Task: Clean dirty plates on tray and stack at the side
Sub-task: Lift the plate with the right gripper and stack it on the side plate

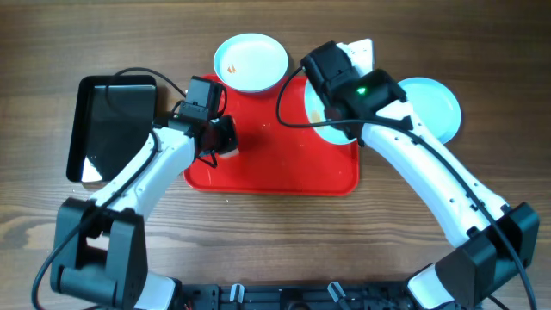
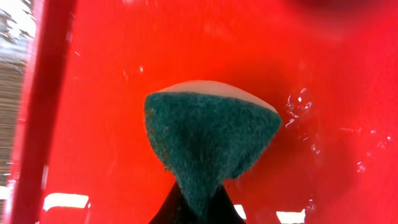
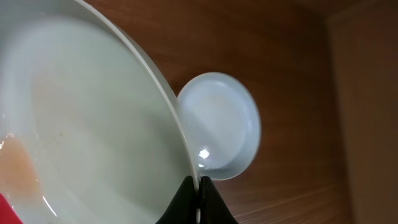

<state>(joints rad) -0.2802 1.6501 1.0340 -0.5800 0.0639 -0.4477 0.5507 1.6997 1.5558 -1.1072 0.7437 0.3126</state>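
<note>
The red tray lies at the table's middle. My left gripper is over its left part, shut on a green-and-white sponge held just above the tray floor. My right gripper is shut on the rim of a pale plate tilted up at the tray's right edge, with an orange smear on it. It is mostly hidden under the arm in the overhead view. A second plate with orange smears sits behind the tray. A third plate lies on the table to the right, also in the right wrist view.
A black glossy tray lies at the left, close to my left arm. A white part of my arm lies behind the right gripper. Water drops sit on the tray floor. Bare wood surrounds both trays.
</note>
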